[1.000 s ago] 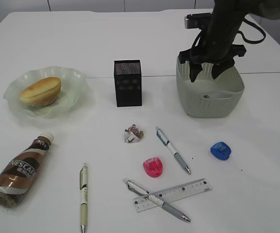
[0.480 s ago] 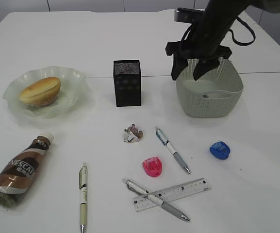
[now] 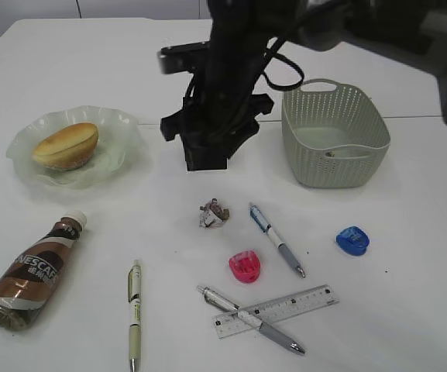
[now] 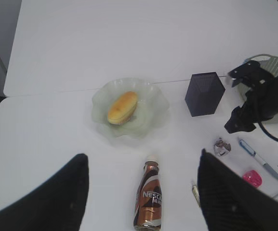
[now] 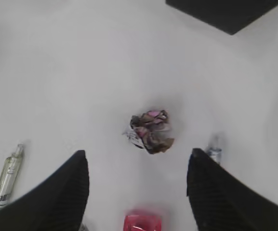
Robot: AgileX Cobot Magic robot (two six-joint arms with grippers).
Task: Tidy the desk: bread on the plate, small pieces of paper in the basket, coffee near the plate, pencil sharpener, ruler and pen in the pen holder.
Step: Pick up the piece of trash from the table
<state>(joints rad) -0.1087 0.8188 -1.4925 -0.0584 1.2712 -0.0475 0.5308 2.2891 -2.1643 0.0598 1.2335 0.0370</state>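
Tabletop: plain white, filling the frame, bare across the upper left and along the right side. Right arm: dark, reaching from upper right to centre; its end effector hangs spread and empty above the paper wad, one finger either side in the wrist view. Left end effector: spread, empty, high over the lower left. Basket: grey-green, right of centre. Plate: ruffled green glass, left, carrying the bread. Pen holder: black mesh, centre, largely hidden behind the right arm. Coffee: lying on its side, lower left, well apart from the plate. Ruler: lower centre, crossed by a grey pen; a second pen just right of the wad; a third lower left. Sharpeners: pink, blue. Risk, judged: a descent drifting right could catch the neighbouring pen; the light wad may skid from closing fingers. The wad's left side offers open room.
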